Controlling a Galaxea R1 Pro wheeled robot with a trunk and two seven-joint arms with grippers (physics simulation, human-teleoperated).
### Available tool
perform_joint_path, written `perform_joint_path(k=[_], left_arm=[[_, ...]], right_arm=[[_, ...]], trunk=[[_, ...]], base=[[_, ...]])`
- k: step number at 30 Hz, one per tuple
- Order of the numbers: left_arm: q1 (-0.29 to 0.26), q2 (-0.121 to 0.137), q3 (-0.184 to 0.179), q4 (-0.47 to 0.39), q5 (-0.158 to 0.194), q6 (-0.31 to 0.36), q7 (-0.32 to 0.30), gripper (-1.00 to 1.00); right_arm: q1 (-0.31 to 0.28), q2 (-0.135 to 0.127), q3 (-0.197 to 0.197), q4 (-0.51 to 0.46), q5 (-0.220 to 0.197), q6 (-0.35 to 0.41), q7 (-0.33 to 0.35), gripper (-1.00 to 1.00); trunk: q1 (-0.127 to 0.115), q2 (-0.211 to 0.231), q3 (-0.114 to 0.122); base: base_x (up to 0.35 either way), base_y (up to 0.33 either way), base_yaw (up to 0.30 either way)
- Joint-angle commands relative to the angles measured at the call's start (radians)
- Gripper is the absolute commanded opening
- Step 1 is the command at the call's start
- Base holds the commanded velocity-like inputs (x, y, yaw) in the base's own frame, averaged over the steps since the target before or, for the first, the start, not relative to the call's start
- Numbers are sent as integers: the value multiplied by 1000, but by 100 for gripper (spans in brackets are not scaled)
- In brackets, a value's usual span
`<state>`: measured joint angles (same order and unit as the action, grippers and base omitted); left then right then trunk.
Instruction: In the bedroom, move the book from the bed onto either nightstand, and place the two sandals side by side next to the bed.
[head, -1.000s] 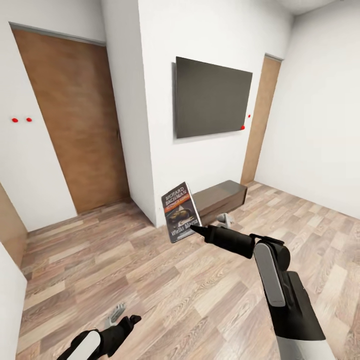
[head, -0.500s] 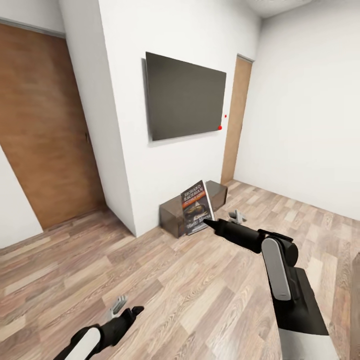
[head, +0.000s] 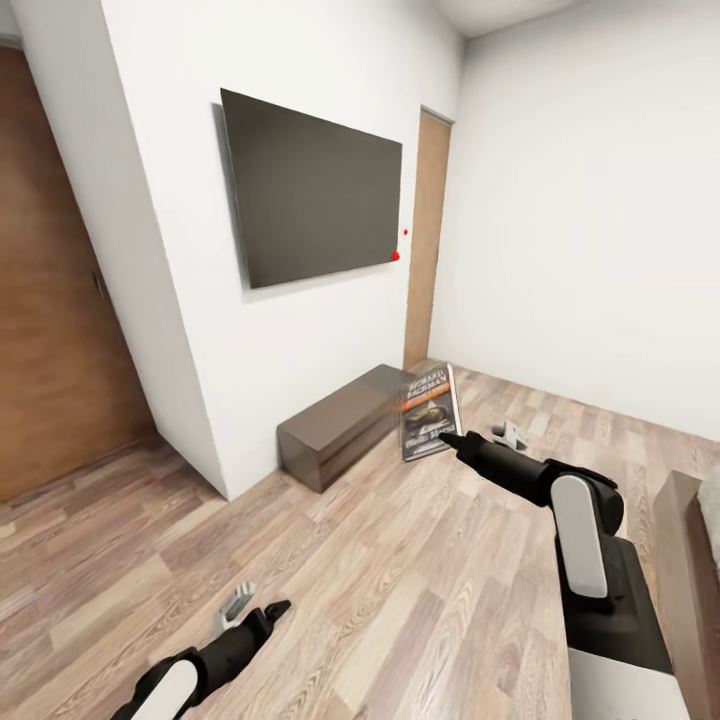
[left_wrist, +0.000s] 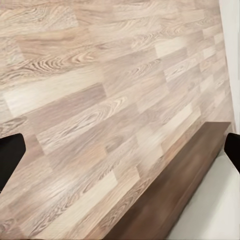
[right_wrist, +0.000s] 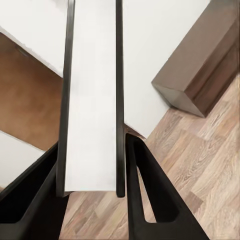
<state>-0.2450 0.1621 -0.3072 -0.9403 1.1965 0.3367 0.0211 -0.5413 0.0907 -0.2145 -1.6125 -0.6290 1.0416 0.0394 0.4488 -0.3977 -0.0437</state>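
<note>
The book (head: 430, 411), dark-covered with white title lettering and an orange band, hangs upright above the floor, and my right gripper (head: 447, 437) is shut on its lower edge. In the right wrist view the book (right_wrist: 92, 95) appears edge-on, its white pages pinched between the black fingers (right_wrist: 150, 195). My left gripper (head: 255, 607) hangs low over the floor, open and holding nothing; its wrist view looks down on the bed's dark wooden frame (left_wrist: 175, 195) and pale mattress (left_wrist: 212, 210). A corner of the bed (head: 688, 570) enters at the far right. The sandals and the nightstand are out of view.
A large black wall screen (head: 310, 200) hangs on the white wall above a long low dark cabinet (head: 338, 428), which also shows beyond the book (right_wrist: 200, 75). A wooden door (head: 425, 240) stands in the far corner, another (head: 50, 330) at the left. Wood-plank floor (head: 400, 580) stretches ahead.
The camera has swung to the right: screen, cabinet and left door slid leftward in the picture and the bed's corner came into view. The book stays held in my right gripper.
</note>
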Motion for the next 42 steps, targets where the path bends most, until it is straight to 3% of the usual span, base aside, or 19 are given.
perform_joint_path(k=[1,8,14,25,34,42], left_arm=[[0,2,-2,-3,8,-2,2,100],[4,7,-1,-9,8,-47,3,100],[7,8,-1,-10,8,-81,2,100],[7,10,-3,-7,11,-80,-10,100],[7,11,-6,-6,8,-66,-4,100],[7,11,-7,-4,8,-61,-7,100]], right_arm=[[-2,2,-10,1,-13,6,4,-100],[4,3,-34,2,-29,6,3,-100],[8,4,-24,3,-56,6,14,-100],[9,-3,-18,0,-121,6,20,-100],[9,-6,-14,-2,-203,6,19,-100],[9,-6,-13,-2,-223,6,20,-100]], trunk=[[1,-2,-2],[1,-2,-3],[1,-2,-3],[1,-2,-4],[1,-2,-4],[1,-2,-4]], base=[[329,1,-272],[329,1,-272],[330,0,-273],[330,0,-273],[330,0,-273],[330,0,-273]])
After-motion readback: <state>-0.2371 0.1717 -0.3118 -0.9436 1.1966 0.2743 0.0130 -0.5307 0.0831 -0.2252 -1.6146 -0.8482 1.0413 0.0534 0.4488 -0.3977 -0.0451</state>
